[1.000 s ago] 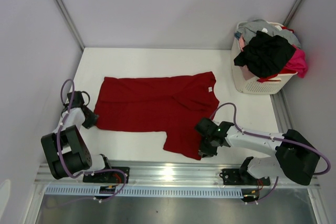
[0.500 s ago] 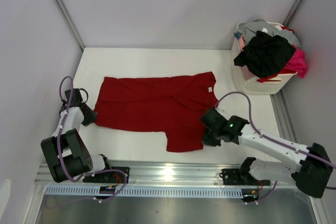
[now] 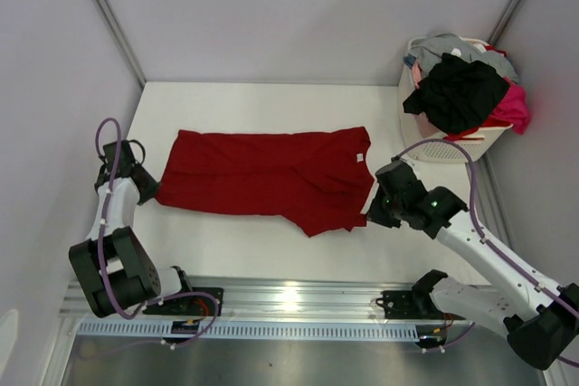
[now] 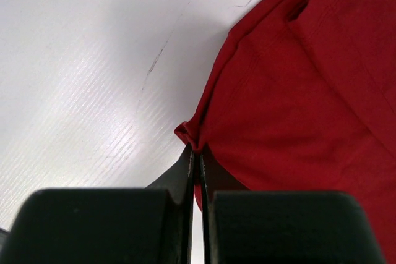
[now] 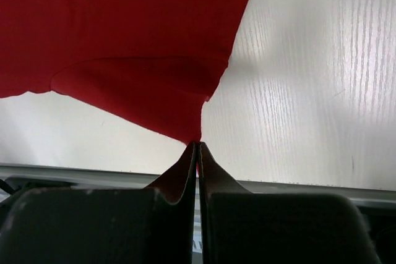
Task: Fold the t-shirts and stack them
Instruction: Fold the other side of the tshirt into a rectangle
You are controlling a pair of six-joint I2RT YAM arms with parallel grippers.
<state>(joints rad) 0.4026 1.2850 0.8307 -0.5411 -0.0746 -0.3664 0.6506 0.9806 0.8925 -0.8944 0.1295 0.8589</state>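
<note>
The red t-shirt (image 3: 271, 178) is lying across the middle of the white tabletop (image 3: 226, 106), stretched out from left to right between the two arms. Its neck end, with a small pale label showing, is pointing towards the right.

The left tool (image 4: 197, 154) is sitting at the shirt's left edge, raised a little above the tabletop. Its two fingers are pressed together and are pinching a small bunched fold of red cloth right at their tips. From that pinch the cloth is fanning out to the right, while bare tabletop is showing to the left of the fingers.

The right tool (image 5: 197, 148) is at the shirt's near right side, just below the neck end. Its fingers are likewise pressed together, gripping a pointed corner of the red cloth. The cloth is drawing tight into that point, and the shirt's near edge is slanting up towards it, with a folded layer showing just behind the pinch.

In the far right corner a pale basket (image 3: 443, 144) is standing, apart from the red shirt. A black garment (image 3: 457, 92) is draping over its top, a pink garment (image 3: 514, 108) is hanging over its right rim, and a grey garment (image 3: 450, 42) is lying at the back.
</note>
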